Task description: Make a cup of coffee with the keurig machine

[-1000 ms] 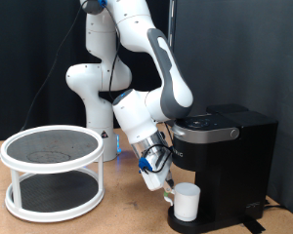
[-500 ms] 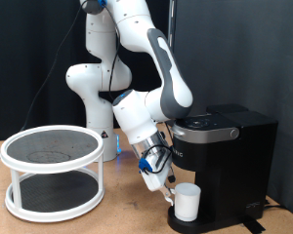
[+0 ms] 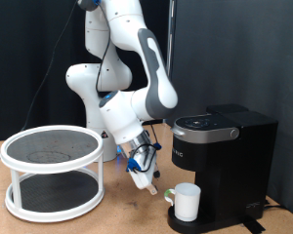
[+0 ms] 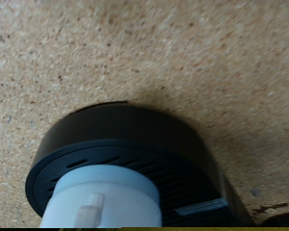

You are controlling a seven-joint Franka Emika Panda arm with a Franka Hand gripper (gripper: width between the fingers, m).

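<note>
The white cup (image 3: pixel 188 202) stands upright on the drip tray at the foot of the black keurig machine (image 3: pixel 230 146), under its closed lid. My gripper (image 3: pixel 149 184) hangs low over the table, a short way to the exterior view's left of the cup. It is apart from the cup, open and empty. The wrist view looks down on the cup (image 4: pixel 101 197), handle towards the camera, standing on the machine's round black drip tray (image 4: pixel 125 130). My fingertips just show at the bottom corners of the wrist view.
A white round two-tier rack (image 3: pixel 54 171) stands on the cork-topped table (image 3: pixel 117 219) at the exterior view's left. The arm's white base stands behind, between the rack and the machine.
My gripper has let go of the cup and drawn back to the exterior view's left and slightly up. The cup stays on the drip tray.
</note>
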